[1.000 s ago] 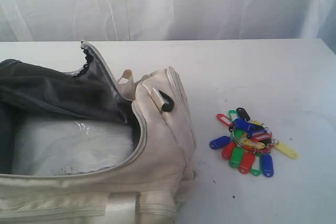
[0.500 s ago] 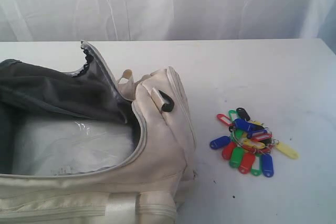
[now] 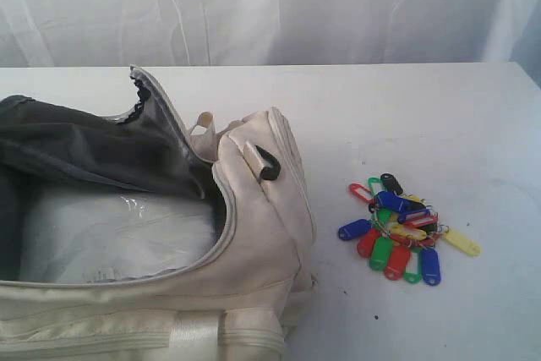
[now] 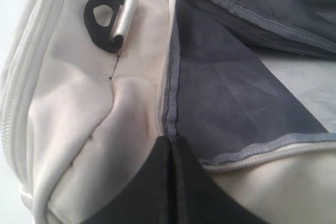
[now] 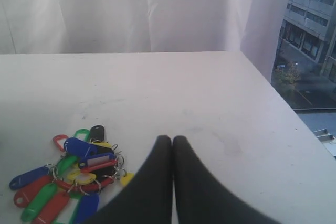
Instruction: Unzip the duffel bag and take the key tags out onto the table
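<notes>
The cream-white duffel bag (image 3: 262,234) lies unzipped at the left of the table (image 3: 406,116), its grey lining (image 3: 93,150) folded open. The key tags (image 3: 401,230) lie in a colourful bunch on the tabletop to the right of the bag. No gripper shows in the exterior view. In the left wrist view my left gripper (image 4: 171,140) is shut, its tips at the zip edge where the cream bag (image 4: 79,103) meets the lining (image 4: 226,87). My right gripper (image 5: 172,139) is shut above bare table (image 5: 184,87), beside the key tags (image 5: 68,171) and holding nothing.
A black D-ring (image 3: 268,162) on a webbing tab sits on the bag's end, also the D-ring (image 4: 102,22) in the left wrist view. White curtains (image 3: 270,6) hang behind the table. The table's far-right edge (image 5: 273,108) drops off toward a window.
The cloth at the bag's right end has settled very slightly. The key tags have not moved.
</notes>
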Controlling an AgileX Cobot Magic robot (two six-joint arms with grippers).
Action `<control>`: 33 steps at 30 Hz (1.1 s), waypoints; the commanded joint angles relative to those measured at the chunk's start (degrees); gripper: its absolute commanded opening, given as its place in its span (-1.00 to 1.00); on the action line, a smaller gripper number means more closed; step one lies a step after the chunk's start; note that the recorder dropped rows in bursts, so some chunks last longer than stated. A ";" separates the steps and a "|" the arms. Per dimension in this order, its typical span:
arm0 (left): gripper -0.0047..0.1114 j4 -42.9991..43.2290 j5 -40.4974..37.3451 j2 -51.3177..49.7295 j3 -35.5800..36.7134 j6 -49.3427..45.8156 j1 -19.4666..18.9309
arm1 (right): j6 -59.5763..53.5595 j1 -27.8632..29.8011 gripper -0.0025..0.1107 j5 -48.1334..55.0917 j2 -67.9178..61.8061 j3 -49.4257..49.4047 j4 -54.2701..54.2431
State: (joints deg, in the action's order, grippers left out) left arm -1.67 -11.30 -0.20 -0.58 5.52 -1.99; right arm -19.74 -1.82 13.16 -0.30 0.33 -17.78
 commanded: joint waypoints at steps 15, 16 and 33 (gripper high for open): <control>-0.92 -0.51 -1.53 0.20 0.58 0.33 0.52 | 24.52 0.22 -0.96 0.14 0.30 -0.33 22.59; -0.92 -0.51 -1.53 0.20 0.58 0.33 0.52 | 24.52 0.22 -0.96 0.26 0.30 -0.33 22.68; -0.92 -0.51 -1.53 0.20 0.58 0.33 0.52 | 24.52 0.22 -0.96 5.46 0.30 -0.33 21.78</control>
State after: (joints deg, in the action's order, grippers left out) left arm -1.67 -11.30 -0.20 -0.58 5.52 -1.99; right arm 4.48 -1.82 18.68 -0.30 0.23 4.06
